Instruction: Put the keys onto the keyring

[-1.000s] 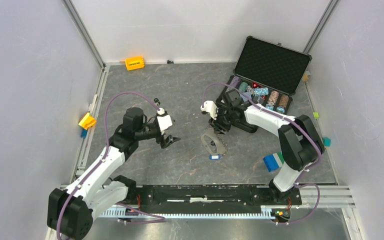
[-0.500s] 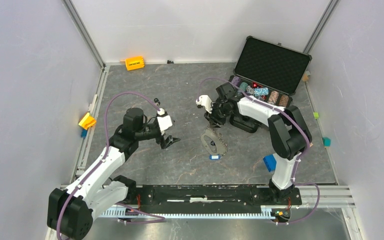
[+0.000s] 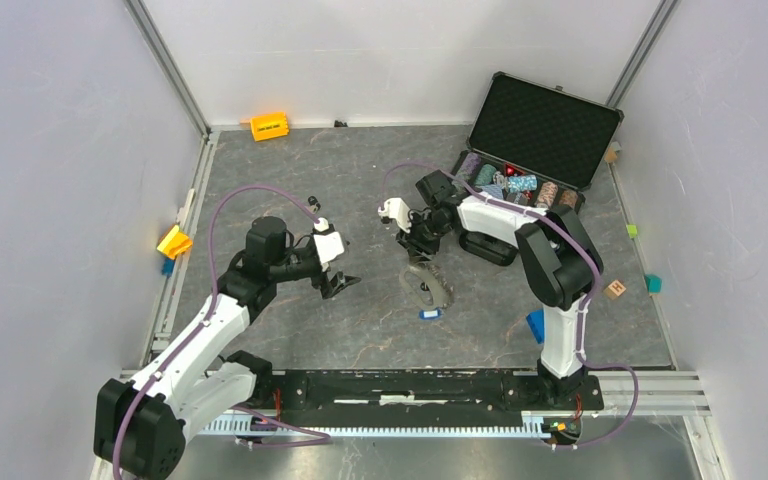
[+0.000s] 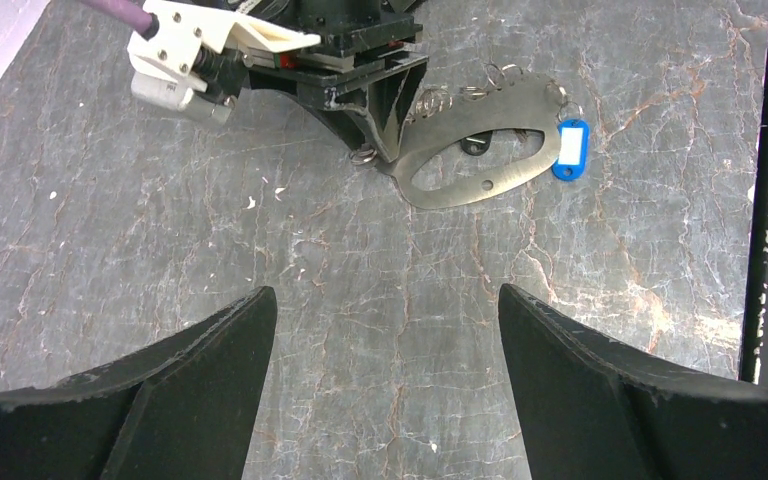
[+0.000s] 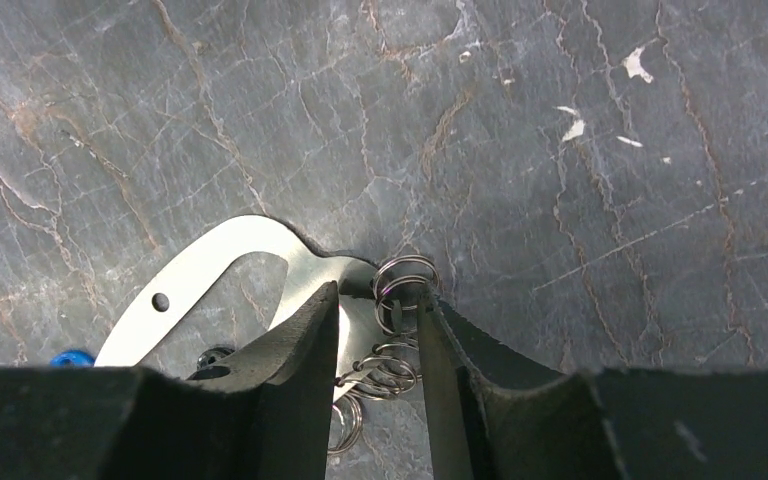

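Threading looks unfinished: blue key (image 4: 569, 150) lies at the keyring's (image 4: 505, 110) near end, black key (image 4: 475, 146) inside its hole. At its far end the right gripper (image 5: 378, 300) is half-closed around wire rings (image 5: 400, 285) — grip unclear; the left gripper (image 4: 385, 295) gapes empty, well left.

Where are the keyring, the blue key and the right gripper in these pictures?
keyring (image 4: 490, 113), left wrist view, upper band of the grey plate.
blue key (image 4: 569, 150), left wrist view, middle of its head.
right gripper (image 5: 378, 300), right wrist view, midway between its fingertips.
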### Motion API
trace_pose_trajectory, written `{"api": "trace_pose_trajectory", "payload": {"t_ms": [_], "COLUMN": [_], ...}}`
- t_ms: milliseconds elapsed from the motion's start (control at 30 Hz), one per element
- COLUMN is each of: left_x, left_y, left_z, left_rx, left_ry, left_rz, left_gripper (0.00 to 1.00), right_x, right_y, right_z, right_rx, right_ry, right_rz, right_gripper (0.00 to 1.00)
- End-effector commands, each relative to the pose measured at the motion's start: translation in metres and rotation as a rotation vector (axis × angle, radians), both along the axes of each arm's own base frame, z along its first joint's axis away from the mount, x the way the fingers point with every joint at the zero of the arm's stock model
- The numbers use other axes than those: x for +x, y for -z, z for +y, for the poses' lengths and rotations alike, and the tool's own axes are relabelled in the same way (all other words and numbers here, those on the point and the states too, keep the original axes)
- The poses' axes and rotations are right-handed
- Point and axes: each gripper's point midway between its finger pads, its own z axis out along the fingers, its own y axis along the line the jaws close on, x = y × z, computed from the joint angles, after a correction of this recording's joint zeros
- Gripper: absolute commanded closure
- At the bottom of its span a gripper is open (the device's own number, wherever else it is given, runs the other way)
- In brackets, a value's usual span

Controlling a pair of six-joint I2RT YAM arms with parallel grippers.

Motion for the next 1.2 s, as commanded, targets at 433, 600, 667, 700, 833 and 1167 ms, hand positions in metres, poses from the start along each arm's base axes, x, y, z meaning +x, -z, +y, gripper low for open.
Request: {"api": "trace_pose_trajectory", "payload": {"t_ms": [433, 600, 667, 700, 833, 1167], "left_x": [-0.004, -0.004, -0.004, -0.003, -0.003, -0.002], "left_y": [-0.004, -0.003, -0.003, -0.003, -0.003, -0.003], "left_z": [-0.001, -0.001, -0.001, -0.001, -0.001, 0.000], "left_rx": [0.006, 0.007, 0.008, 0.008, 0.010, 0.010], "left_ry": [0.039, 0.040, 0.040, 0.039, 0.040, 0.028], "left_rz": [-0.061, -0.062, -0.060, -0.063, -0.063, -0.063], "left_gripper": [0.12, 0.11, 0.11, 0.11, 0.11, 0.11], "right_x": [0.025, 0.026, 0.023, 0.021, 0.013, 0.023], "right_y": [-0.010, -0.021, -0.029, -0.033, -0.053, -0.054], "right_z": [0.009, 0.011, 0.013, 0.013, 0.019, 0.022], "right_rx": [-0.018, 0.003, 0.025, 0.037, 0.109, 0.122], "right_ry": [0.050, 0.047, 0.033, 0.027, -0.015, 0.075], "right_rz": [-0.111, -0.132, -0.143, -0.146, -0.167, -0.176], "right_gripper": [0.91, 1.00, 1.00, 1.00, 1.00, 0.75]}}
